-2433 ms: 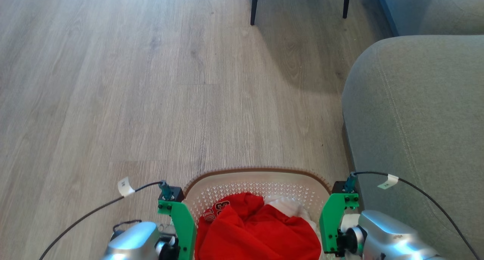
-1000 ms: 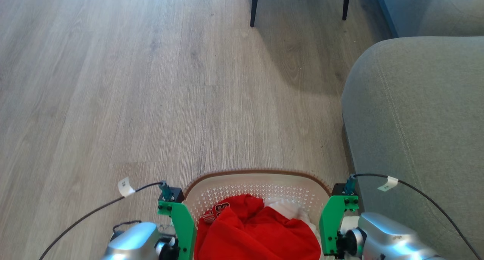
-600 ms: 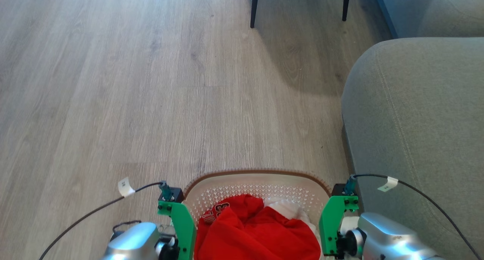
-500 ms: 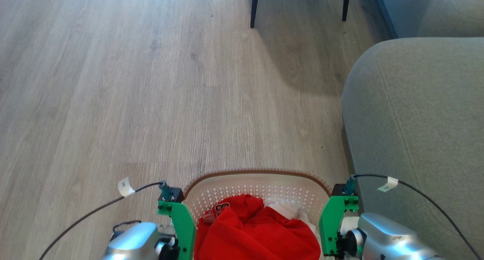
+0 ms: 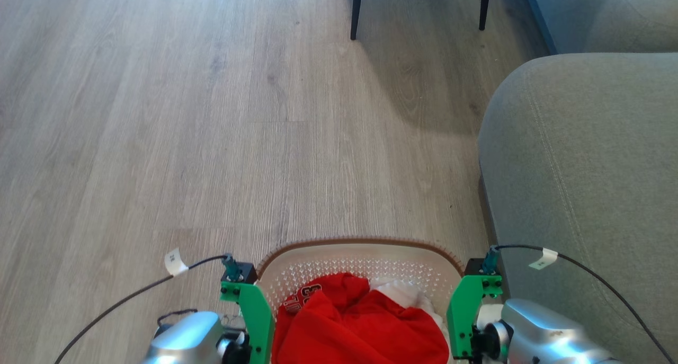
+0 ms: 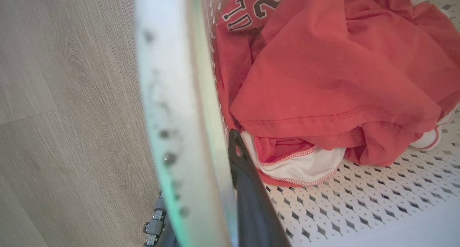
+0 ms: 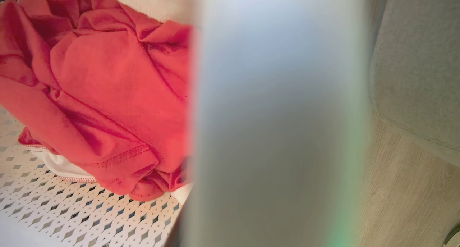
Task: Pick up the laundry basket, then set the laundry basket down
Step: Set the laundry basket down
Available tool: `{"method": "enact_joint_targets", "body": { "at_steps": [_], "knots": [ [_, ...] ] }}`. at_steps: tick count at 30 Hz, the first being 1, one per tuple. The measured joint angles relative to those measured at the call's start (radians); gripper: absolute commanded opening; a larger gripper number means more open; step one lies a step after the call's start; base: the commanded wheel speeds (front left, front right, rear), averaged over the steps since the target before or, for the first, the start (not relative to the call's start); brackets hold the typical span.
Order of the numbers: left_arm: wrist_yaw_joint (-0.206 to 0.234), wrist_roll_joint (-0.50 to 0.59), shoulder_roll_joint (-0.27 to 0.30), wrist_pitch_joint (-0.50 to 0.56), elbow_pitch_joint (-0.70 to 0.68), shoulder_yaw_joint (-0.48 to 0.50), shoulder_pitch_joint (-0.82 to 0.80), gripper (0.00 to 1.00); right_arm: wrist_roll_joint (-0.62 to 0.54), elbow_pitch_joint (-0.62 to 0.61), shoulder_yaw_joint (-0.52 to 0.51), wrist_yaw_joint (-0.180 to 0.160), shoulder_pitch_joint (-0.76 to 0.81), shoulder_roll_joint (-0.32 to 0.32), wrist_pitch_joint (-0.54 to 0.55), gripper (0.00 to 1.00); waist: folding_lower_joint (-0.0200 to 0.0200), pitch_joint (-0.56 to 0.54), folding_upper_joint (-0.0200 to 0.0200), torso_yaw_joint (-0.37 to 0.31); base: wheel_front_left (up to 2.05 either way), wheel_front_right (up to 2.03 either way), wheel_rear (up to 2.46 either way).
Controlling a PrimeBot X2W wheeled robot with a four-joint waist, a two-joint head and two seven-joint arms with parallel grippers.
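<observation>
Low in the head view, cut off below, the basket (image 5: pixel 365 254) is by the sofa (image 5: pixel 582 168). My left end effector (image 6: pixel 222 157) clamps its wall; my right end effector (image 5: pixel 471 329) grips the wall opposite.

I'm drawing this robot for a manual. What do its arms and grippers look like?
Silver, rounded left forearm and right forearm. Each wrist bears a bright green bracket topped by a black block with a teal plug; a black cable with a white tag leaves it. The left arm's visible finger is dark grey.

One laundry basket (image 5: pixel 360 250), one left claw (image 5: pixel 250 326), one right claw (image 5: pixel 465 321), one sofa (image 5: pixel 582 184), two dark legs (image 5: pixel 356 9) (image 5: pixel 485 6).
</observation>
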Motion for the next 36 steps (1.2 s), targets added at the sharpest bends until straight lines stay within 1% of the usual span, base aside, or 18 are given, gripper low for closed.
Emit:
{"method": "enact_joint_targets", "body": {
  "at_steps": [25,30,36],
  "knots": [
    [0.0,0.0,-0.002,-0.005,0.001,0.0,0.0,0.0,0.017,0.004,0.013,0.0,0.0,0.0,-0.022,0.0,0.0,0.021,0.0,0.001,0.0,0.0,0.0],
    [0.0,0.0,-0.002,-0.019,0.005,0.0,-0.003,0.0,0.017,-0.007,0.019,0.0,-0.003,-0.005,-0.059,0.0,0.0,0.055,0.0,-0.001,0.0,0.0,0.0],
    [0.0,0.012,-0.007,-0.066,0.014,0.0,-0.04,0.0,0.004,-0.034,0.027,0.0,-0.053,-0.025,-0.123,0.0,0.0,0.138,0.0,-0.001,0.0,0.0,0.0]
  ]
}}
